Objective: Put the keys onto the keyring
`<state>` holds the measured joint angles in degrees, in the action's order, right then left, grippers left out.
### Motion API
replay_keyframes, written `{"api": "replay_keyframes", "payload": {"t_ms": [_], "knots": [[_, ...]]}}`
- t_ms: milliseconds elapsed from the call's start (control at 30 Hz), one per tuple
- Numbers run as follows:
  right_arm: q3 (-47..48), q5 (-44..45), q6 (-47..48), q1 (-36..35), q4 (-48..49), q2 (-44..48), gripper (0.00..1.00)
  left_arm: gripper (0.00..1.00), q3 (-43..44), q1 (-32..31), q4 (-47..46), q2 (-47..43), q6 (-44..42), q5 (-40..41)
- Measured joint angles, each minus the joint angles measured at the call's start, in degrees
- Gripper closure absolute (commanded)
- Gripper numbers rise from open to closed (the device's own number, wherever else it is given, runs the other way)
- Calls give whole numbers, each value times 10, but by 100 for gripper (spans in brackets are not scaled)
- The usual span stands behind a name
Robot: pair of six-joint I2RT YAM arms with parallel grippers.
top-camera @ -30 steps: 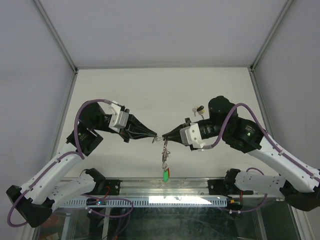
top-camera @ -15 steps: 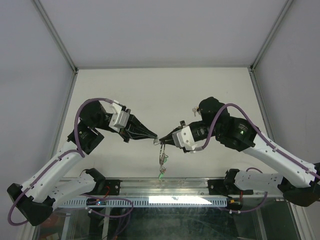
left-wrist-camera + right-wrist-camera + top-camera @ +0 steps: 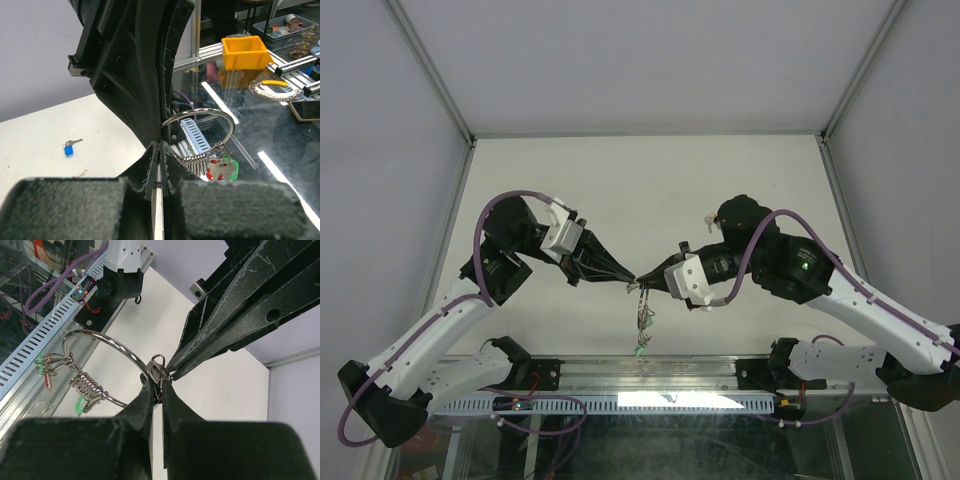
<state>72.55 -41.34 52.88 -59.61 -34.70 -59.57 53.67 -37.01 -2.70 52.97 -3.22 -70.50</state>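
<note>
Pinches the right hand [image 3: 157, 382] shut on the wire of the keyring [image 3: 105, 335], held in the air over the near part of the table [image 3: 620, 180], with red- and green-capped keys [image 3: 220, 169] and a small coil [image 3: 90, 386] hanging from its lower arc. Meets it tip to tip with the left hand [image 3: 159, 146], closed narrow on a thin silver strip [image 3: 157, 222]; cannot tell whether that is a key. Finds a blue-capped key [image 3: 69, 149] lying flat on the table, well apart.

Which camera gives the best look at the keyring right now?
Right wrist: the keyring shows nearly its whole loop, close and sharp. Left wrist shows most of the loop, with the rest hidden. Top external shows it only small.
</note>
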Motion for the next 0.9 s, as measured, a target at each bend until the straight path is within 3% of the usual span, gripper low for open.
{"api": "replay_keyframes", "payload": {"t_ms": [900], "knots": [[11, 2, 7, -14, -21, -5, 100, 100, 5, 0, -36, 13, 53, -52]]}}
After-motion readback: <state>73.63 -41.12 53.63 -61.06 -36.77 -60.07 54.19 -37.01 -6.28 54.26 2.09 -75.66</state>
